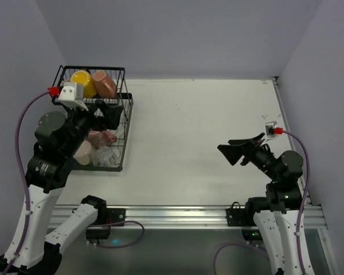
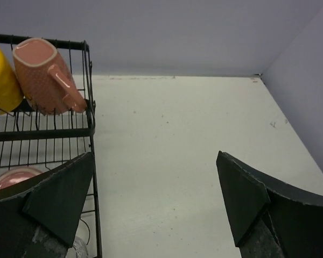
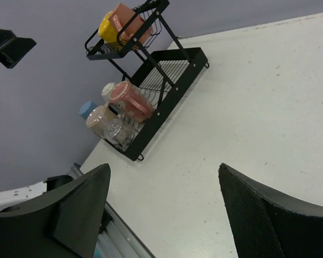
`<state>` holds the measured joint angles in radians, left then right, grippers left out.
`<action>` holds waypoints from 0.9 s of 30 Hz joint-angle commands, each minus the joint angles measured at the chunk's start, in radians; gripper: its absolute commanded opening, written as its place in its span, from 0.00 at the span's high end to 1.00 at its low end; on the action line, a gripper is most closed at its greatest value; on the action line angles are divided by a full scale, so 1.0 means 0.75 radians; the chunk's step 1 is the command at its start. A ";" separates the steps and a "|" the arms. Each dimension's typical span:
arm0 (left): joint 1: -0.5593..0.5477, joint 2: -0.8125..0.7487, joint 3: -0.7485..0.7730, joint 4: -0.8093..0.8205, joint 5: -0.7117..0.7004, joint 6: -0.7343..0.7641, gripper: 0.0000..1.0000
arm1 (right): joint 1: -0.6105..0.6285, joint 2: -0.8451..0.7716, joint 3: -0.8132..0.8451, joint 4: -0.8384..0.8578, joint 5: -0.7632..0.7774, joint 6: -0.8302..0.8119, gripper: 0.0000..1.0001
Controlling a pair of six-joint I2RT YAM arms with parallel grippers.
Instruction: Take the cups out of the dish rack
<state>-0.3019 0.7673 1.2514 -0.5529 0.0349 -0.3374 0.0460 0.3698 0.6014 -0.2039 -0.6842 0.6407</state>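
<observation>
The black wire dish rack [image 1: 125,109] stands at the table's far left. Its upper tier holds a yellow cup [image 1: 82,82] and a salmon-orange mug [image 1: 105,83]; both also show in the left wrist view as the yellow cup [image 2: 0,75] and the salmon mug [image 2: 43,75]. In the lower tray lie a pink cup [image 3: 130,99], a beige cup [image 3: 99,118], a clear glass [image 3: 118,133] and a light blue cup [image 3: 87,109]. My left gripper [image 1: 116,114] hangs open at the rack's right side, nothing between its fingers. My right gripper [image 1: 226,150] is open and empty above the table's right half.
The white table [image 1: 200,126] is walled at the back and on both sides. A metal rail [image 1: 178,215] with the arm bases runs along the near edge. The left arm's body covers part of the rack's lower tray in the top view.
</observation>
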 commanded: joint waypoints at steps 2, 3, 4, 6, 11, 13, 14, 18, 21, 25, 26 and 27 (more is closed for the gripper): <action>0.010 0.087 0.037 -0.028 -0.193 -0.092 0.00 | 0.004 0.022 -0.033 0.077 -0.070 0.027 0.15; 0.010 0.130 0.049 -0.030 -0.224 -0.118 0.00 | 0.004 0.022 -0.041 0.080 -0.065 0.027 0.15; 0.010 0.151 0.062 -0.024 -0.269 -0.131 0.00 | 0.004 0.022 -0.045 0.092 -0.065 0.027 0.15; 0.010 0.216 0.068 0.025 -0.300 -0.135 0.00 | 0.004 0.032 -0.053 0.110 -0.072 0.029 0.15; 0.008 0.400 0.158 0.052 -0.539 -0.164 0.00 | 0.031 0.096 -0.043 0.155 -0.094 0.033 0.15; 0.010 0.482 0.180 0.066 -0.629 -0.172 0.00 | 0.041 0.102 -0.045 0.176 -0.096 0.035 0.15; 0.010 0.502 0.184 0.072 -0.666 -0.180 0.00 | 0.049 0.102 -0.049 0.190 -0.092 0.037 0.15; 0.010 0.603 0.189 0.119 -0.805 -0.192 0.00 | 0.070 0.131 -0.059 0.213 -0.096 0.035 0.15; 0.010 0.652 0.176 0.187 -0.903 -0.174 0.00 | 0.090 0.139 -0.068 0.219 -0.106 0.031 0.15; 0.012 0.760 0.248 0.228 -0.948 -0.143 0.00 | 0.115 0.143 -0.082 0.237 -0.112 0.035 0.15; 0.016 0.781 0.260 0.252 -0.965 -0.137 0.00 | 0.125 0.145 -0.084 0.241 -0.112 0.035 0.15; 0.028 0.825 0.282 0.271 -0.977 -0.117 0.00 | 0.129 0.147 -0.084 0.241 -0.110 0.035 0.15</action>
<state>-0.3000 1.3403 1.3964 -0.4564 -0.5995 -0.4477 0.1284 0.4721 0.5449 -0.0723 -0.7372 0.6544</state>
